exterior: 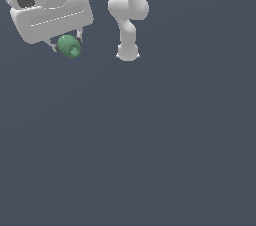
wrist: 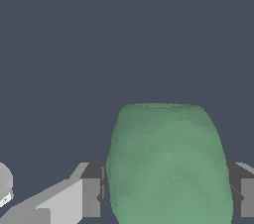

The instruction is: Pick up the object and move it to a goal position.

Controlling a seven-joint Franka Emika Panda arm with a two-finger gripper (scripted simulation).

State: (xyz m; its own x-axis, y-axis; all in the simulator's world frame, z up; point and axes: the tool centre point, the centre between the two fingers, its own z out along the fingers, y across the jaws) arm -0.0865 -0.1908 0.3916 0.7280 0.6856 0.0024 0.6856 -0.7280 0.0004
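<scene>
Small matte green egg-shaped lump (exterior: pixel 69 46) clamped between the jaws of the white gripper (exterior: pixel 67 46), seemingly lifted above the plain dark grey floor (exterior: pixel 150 145). White arm base (exterior: pixel 128 52) just beside, toward the exterior view's right.

Plain dark slate-blue ground (exterior: pixel 165 160).

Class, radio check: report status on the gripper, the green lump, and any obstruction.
Gripper shut on small matte green egg-shaped lump, fingers on both sides. Lump at the exterior view's upper left. No obstruction visible.
</scene>
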